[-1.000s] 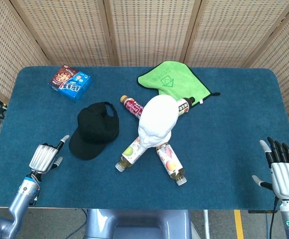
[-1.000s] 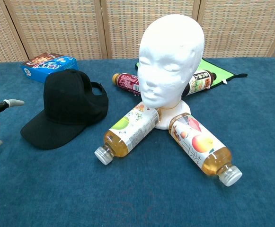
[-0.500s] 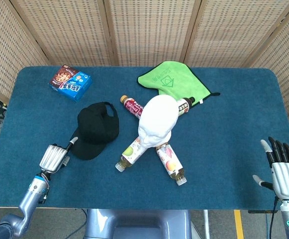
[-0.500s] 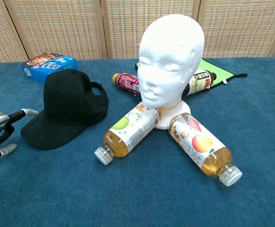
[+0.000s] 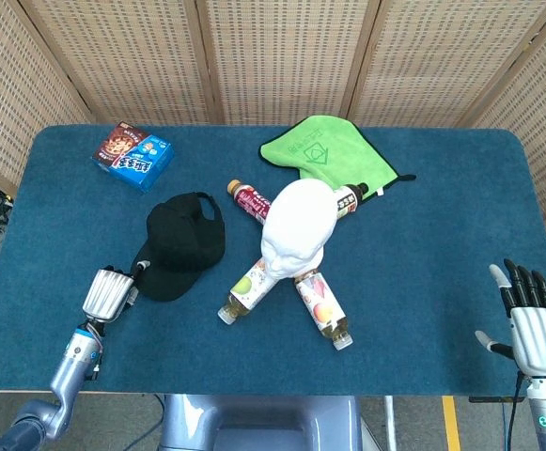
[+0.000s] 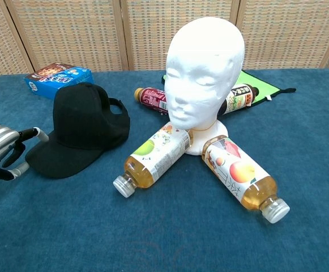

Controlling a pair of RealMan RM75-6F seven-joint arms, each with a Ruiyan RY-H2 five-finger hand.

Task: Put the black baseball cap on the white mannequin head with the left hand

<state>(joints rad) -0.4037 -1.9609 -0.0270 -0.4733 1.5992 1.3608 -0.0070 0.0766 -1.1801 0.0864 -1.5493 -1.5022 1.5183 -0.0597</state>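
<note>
The black baseball cap (image 5: pixel 183 240) lies on the blue table left of the white mannequin head (image 5: pixel 296 225), its brim toward the front left. The chest view shows the cap (image 6: pixel 85 127) flat and the mannequin head (image 6: pixel 206 68) upright and bare. My left hand (image 5: pixel 111 293) is low at the brim's left edge. There, in the chest view, the left hand (image 6: pixel 3 150) has its fingers (image 6: pixel 29 134) apart, one above and one below brim level, holding nothing. My right hand (image 5: pixel 536 324) rests open at the front right, far from the cap.
Two juice bottles (image 5: pixel 252 282) (image 5: pixel 319 305) lie in front of the mannequin's base, a red bottle (image 5: pixel 251 200) and a dark bottle (image 5: pixel 348 199) behind it. A green cloth (image 5: pixel 324 150) is at the back, a blue snack box (image 5: pixel 133 156) at the back left.
My left hand has moved right, from well left of the cap up to the brim's edge. The cap, the mannequin head and my right hand have stayed put.
</note>
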